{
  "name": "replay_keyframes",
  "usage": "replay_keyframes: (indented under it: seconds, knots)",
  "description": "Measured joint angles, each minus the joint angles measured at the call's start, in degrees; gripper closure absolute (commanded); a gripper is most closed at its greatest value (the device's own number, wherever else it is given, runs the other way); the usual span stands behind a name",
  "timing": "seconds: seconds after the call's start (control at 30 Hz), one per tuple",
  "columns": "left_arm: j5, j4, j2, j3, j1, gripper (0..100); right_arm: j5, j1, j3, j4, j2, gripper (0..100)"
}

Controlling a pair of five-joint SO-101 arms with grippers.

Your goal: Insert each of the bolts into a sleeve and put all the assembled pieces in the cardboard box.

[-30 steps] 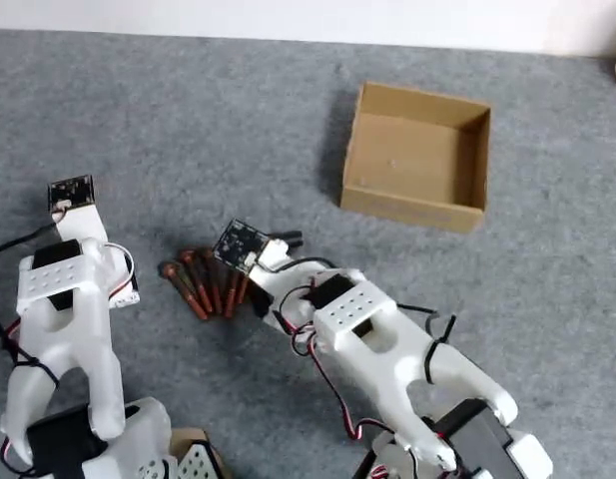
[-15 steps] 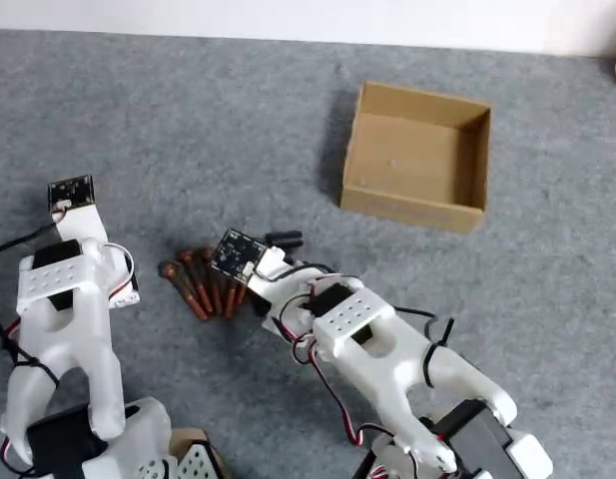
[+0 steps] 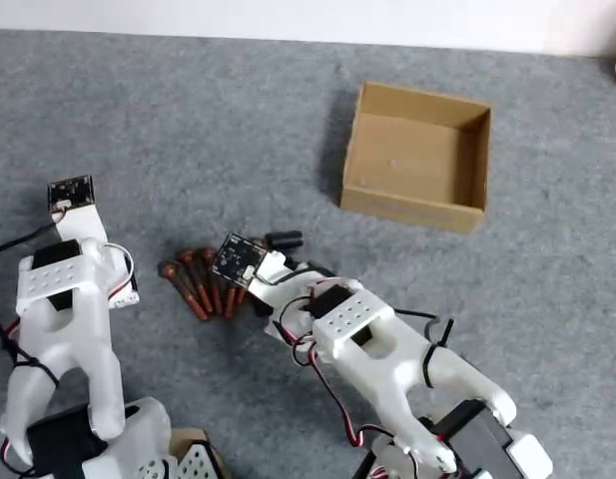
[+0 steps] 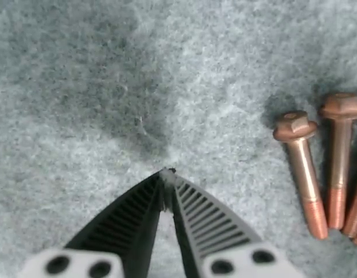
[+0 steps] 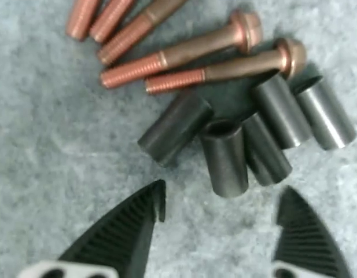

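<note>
Several copper bolts (image 3: 203, 281) lie side by side on the grey felt, between the two arms. Several dark sleeves (image 5: 224, 157) lie in a cluster just beside the bolts (image 5: 184, 53). My right gripper (image 5: 223, 196) hangs open beside the sleeves, the cluster ahead of its fingertips, holding nothing. Two sleeves poke out beyond the right arm's wrist (image 3: 240, 258). My left gripper (image 4: 167, 174) is shut and empty, its tips resting on bare felt a short way from the bolts (image 4: 303, 168). The cardboard box (image 3: 417, 205) stands open at the back right.
Grey felt (image 3: 188, 130) covers the whole table. Both arm bases stand at the near edge. The left arm (image 3: 63, 299) stands left of the bolts. Open felt lies between the sleeves and the box.
The right arm has drawn back slightly toward the near edge, uncovering more of the sleeves beyond its wrist. The left arm has not moved.
</note>
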Motion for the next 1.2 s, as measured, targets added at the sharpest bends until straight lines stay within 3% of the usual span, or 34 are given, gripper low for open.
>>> replay_keyframes:
  seconds: [0.3, 0.63, 1.2]
  knots:
    - [0.18, 0.00, 0.00, 0.00, -0.44, 99, 0.00, 0.00, 0.00, 0.00, 0.00, 67.6]
    - [0.18, 0.00, 0.00, 0.00, -0.53, 99, -3.43, 0.00, 0.00, -11.08, 0.00, 67.7]
    - [0.18, 0.00, 0.00, 0.00, -0.53, 99, -3.69, 0.00, 2.81, -11.08, 1.23, 67.7]
